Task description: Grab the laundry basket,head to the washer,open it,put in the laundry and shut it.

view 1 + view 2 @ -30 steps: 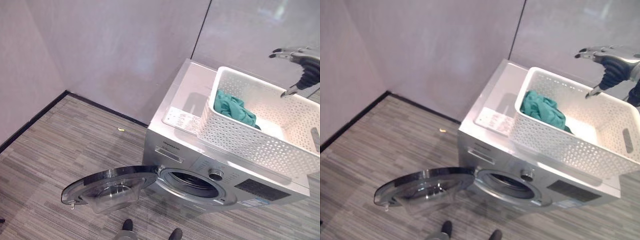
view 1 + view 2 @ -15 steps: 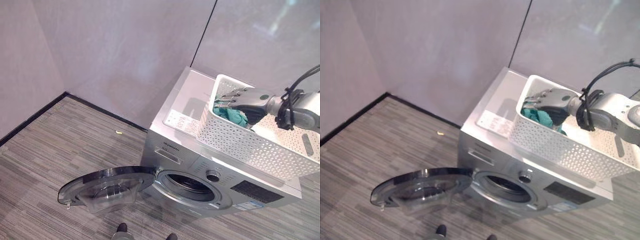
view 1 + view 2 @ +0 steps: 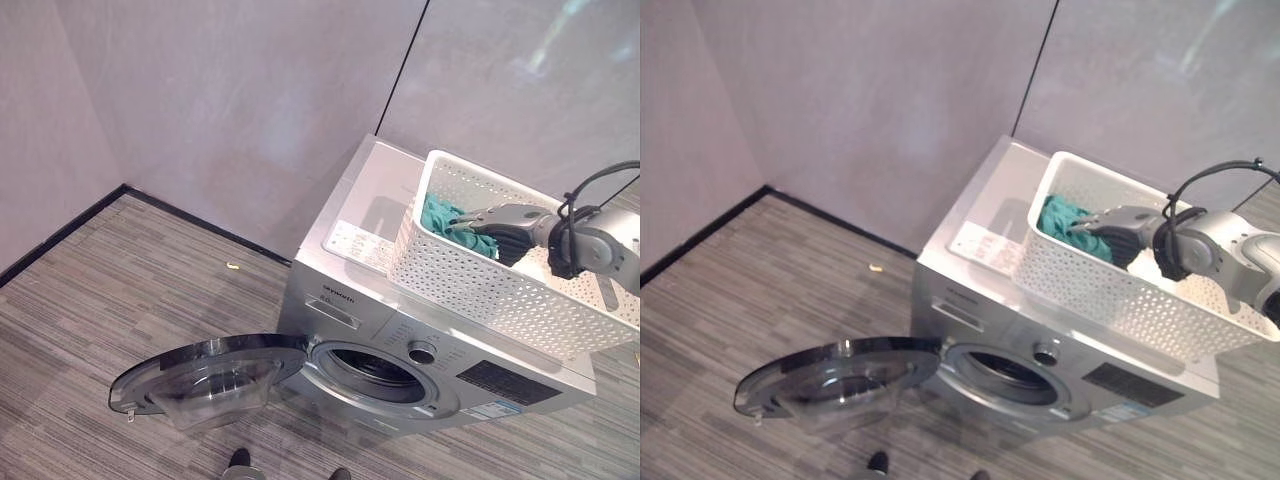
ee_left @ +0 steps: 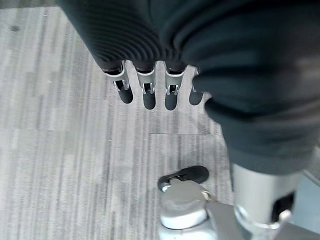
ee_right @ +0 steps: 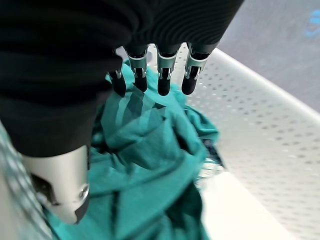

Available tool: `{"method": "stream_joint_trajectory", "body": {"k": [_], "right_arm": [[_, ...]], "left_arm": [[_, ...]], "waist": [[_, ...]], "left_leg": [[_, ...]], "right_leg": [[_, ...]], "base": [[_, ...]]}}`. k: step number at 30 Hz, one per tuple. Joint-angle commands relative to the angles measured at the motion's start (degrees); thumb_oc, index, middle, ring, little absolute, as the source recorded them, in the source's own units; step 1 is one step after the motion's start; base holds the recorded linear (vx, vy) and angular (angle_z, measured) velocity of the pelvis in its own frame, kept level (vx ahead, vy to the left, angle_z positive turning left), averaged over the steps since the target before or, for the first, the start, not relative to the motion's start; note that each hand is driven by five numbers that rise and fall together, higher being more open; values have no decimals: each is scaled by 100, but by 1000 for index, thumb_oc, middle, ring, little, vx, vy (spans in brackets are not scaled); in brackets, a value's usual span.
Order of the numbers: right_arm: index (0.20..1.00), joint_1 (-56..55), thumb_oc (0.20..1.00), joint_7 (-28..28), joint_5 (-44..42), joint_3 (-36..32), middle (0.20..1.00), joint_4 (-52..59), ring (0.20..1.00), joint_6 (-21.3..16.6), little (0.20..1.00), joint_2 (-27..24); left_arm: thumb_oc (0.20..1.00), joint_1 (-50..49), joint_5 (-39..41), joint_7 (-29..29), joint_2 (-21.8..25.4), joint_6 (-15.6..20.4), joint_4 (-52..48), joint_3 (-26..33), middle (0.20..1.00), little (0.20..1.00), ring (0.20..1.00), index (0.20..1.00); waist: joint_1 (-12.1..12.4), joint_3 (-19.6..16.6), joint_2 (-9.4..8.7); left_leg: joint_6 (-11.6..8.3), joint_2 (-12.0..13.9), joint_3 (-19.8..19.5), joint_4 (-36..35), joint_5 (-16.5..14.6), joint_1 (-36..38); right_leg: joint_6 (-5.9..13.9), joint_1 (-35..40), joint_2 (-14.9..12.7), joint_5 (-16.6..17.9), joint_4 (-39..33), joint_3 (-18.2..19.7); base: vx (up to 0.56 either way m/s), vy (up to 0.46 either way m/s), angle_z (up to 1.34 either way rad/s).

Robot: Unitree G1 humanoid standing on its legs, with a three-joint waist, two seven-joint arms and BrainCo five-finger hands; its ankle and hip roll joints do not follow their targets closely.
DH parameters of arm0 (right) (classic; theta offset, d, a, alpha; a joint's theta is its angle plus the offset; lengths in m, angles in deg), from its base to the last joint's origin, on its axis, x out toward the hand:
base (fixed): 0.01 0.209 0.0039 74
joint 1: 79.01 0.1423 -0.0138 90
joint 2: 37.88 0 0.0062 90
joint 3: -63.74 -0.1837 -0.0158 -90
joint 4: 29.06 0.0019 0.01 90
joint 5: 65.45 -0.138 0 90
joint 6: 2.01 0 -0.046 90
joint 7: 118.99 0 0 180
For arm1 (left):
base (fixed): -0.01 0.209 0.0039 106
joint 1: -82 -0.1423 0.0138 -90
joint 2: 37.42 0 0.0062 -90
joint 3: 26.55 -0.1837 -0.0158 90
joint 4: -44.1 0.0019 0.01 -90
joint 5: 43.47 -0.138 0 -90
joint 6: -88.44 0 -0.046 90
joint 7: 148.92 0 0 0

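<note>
A white perforated laundry basket (image 3: pixel 470 285) stands on top of the silver washer (image 3: pixel 365 205). Teal laundry (image 3: pixel 437 214) lies bunched in the basket's left end. My right hand (image 3: pixel 500 218) reaches into the basket from the right and hovers just over the cloth. In the right wrist view its fingers (image 5: pixel 164 80) are straight above the teal laundry (image 5: pixel 150 155), nothing held, so it is open. The washer's round glass door (image 3: pixel 200 375) is swung wide open to the left, baring the drum opening (image 3: pixel 375 362). My left hand (image 4: pixel 145 90) hangs open over the striped floor.
The washer stands against a grey wall, near a corner at the left. Its open door juts out low over the grey striped floor. A small yellow scrap (image 3: pixel 233 266) lies on the floor near the wall.
My right hand has come down from above the basket's far right rim into the basket, ending over the teal laundry. The camera has shifted slightly.
</note>
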Motion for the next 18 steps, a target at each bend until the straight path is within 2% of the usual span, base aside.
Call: {"method": "stream_joint_trajectory", "body": {"k": [1, 2, 3, 5, 10, 13, 15, 16, 18], "right_arm": [[1000, 501, 1000, -48, -253, -66, 1000, -475, 1000, 230, 1000, 286], [1000, 543, 1000, -64, -207, -9, 1000, -535, 1000, 238, 1000, 377], [1000, 513, 1000, -41, -144, -17, 1000, -718, 1000, 260, 1000, 470], [1000, 715, 1000, 150, 191, 68, 1000, -946, 1000, 328, 1000, 655], [1000, 1041, 1000, 258, 750, 363, 1000, -1171, 1000, 316, 1000, 735], [1000, 1338, 1000, 198, 1117, 677, 1000, -1550, 1000, 343, 1000, 793], [1000, 1185, 1000, 182, 1137, 667, 1000, -1770, 1000, 411, 1000, 898], [1000, 1402, 1000, 137, 1407, 876, 1000, -2112, 1000, 560, 1000, 979], [1000, 1419, 1000, 137, 1404, 894, 1000, -2118, 1000, 558, 1000, 983]], "left_arm": [[1000, 210, 55, 25, 381, 24, 202, 429, 1000, 1000, 1000, 1000], [1000, 222, 124, 34, 423, 30, 203, 493, 1000, 1000, 1000, 1000], [1000, 249, 194, 36, 434, 51, 190, 511, 1000, 1000, 1000, 1000], [1000, 282, 229, 10, 487, 43, 287, 489, 1000, 1000, 1000, 1000], [1000, 301, 140, 22, 540, 23, 341, 476, 1000, 1000, 1000, 1000], [1000, 322, 66, 49, 724, -20, 385, 553, 1000, 1000, 1000, 1000], [1000, 505, 90, 70, 677, -36, 346, 454, 1000, 1000, 1000, 1000], [1000, 628, 172, 86, 680, -31, 197, 365, 1000, 1000, 1000, 1000], [1000, 627, 172, 86, 673, -31, 196, 371, 1000, 1000, 1000, 1000]], "waist": [[250, 221, -361], [269, 215, -397], [288, 265, -463], [332, 283, -592], [355, 308, -681], [444, 380, -795], [411, 411, -781], [435, 426, -787], [430, 426, -779]], "left_leg": [[-184, 23, -249, -90, 102, -251], [-234, 73, -258, -90, -27, -185], [-187, 26, -240, -90, 94, -254], [-241, 85, -270, -90, -29, -214], [-245, 95, -294, -90, -32, -249], [-255, 96, -366, -90, -10, -356], [-254, 99, -420, -90, 9, -431], [-252, 99, -433, -90, 12, -461], [-252, 100, -433, -90, 11, -460]], "right_leg": [[492, 525, -354, 8, 43, -146], [540, 568, -297, -70, 33, -62], [493, 509, -345, 17, 40, -144], [544, 547, -279, -54, 31, -79], [540, 527, -265, -46, 31, -89], [530, 487, -243, -43, 25, -125], [521, 445, -229, -39, 24, -147], [520, 424, -226, -40, 21, -141], [519, 425, -225, -39, 21, -142]], "base": [[9, -30, -6], [-62, 7, -5], [79, -58, -2], [52, -41, 2], [0, 0, 0], [15, -18, 9], [1, -1, 13], [-11, 5, 14], [4, 9, 6]]}}
